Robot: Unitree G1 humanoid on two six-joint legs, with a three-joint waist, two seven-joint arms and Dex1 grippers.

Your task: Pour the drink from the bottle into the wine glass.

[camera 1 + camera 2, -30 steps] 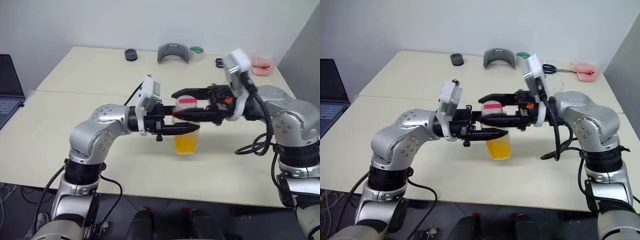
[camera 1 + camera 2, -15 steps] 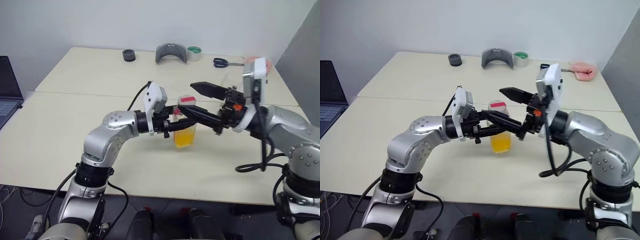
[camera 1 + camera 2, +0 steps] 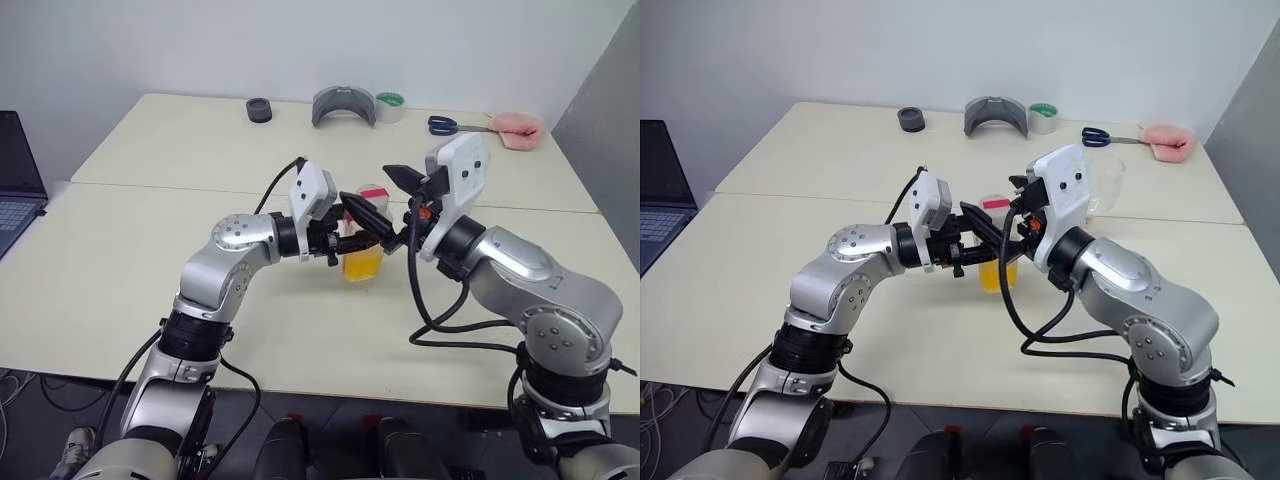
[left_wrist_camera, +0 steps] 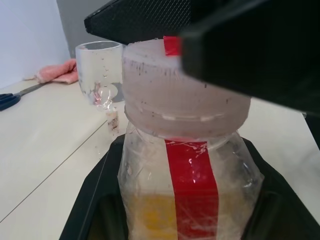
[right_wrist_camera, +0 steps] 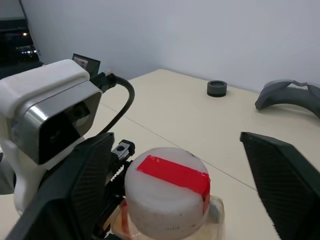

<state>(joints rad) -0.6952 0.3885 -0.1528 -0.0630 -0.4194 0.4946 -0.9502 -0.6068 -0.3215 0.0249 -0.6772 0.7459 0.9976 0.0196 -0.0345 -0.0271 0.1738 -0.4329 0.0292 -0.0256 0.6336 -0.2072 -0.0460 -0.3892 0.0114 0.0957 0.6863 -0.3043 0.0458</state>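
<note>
Cap dead centre between wide right gripper fingers; bottle upright, clamped in left gripper.

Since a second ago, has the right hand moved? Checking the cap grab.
Yes. The right hand turned, still straddling the bottle's cap, now wider open.

No legible text, brand, number or sign was found on any surface. The label on the bottle was seen as a plain red vertical stripe without lettering, and the red strip across its cap was likewise blank. No print could be resolved on the tape roll.
</note>
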